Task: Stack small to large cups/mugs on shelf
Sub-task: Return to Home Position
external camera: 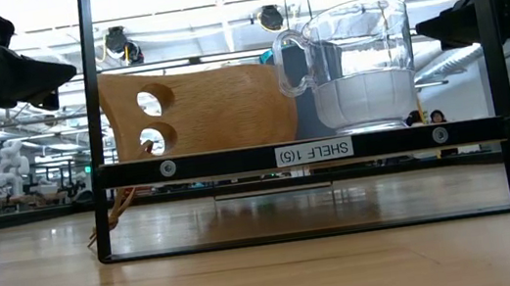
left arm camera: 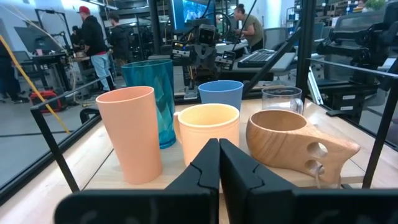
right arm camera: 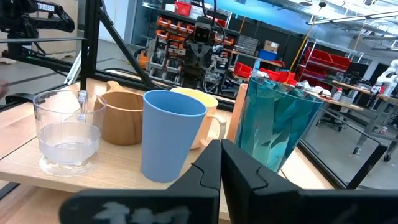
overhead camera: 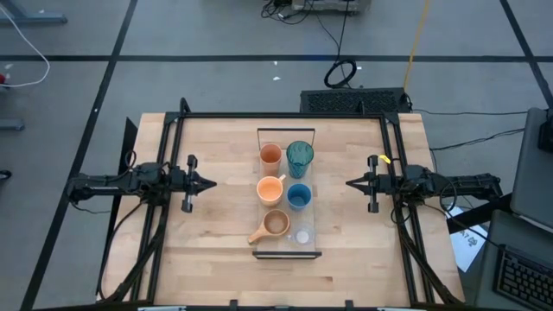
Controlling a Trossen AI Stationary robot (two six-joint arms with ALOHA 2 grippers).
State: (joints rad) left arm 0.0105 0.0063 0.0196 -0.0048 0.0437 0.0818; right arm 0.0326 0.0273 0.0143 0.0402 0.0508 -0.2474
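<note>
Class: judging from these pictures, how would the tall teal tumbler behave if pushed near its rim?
The teal tumbler is the tallest vessel here and narrows toward its base, so it would probably tip rather than slide. Its glossy, faceted wall looks hard and perhaps slippery. Falling, it might strike the blue cup close beside it.

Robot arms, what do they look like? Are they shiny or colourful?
Both are black, not colourful. The left arm and right arm are long and knobbly, with black cables trailing. The left gripper and right gripper each have two dark pointed fingers.
</note>
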